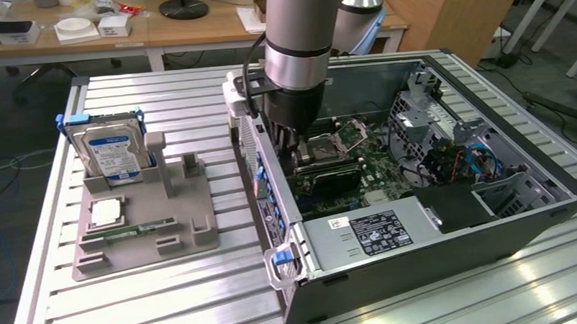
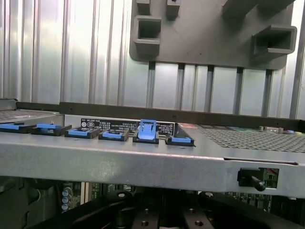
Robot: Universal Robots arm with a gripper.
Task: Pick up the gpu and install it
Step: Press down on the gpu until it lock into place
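My pincer point(image 1: 303, 158), clenched, reaches into the open computer case point(image 1: 521, 219) at frame center, above a dark card point(image 1: 326, 178) lying left-to-right on the motherboard.

Robot arm point(image 1: 298, 25): thick grey cylindrical segment, polished silver band below, black wrist housing beneath; black cable along 9 o'clock side.

Black gripper body point(image 2: 157, 210): small screws visible.

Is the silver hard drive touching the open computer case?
Apart. In the exterior view the hard drive stands upright in the grey holder toward that view's left, and bare table slats separate the holder from the computer case.
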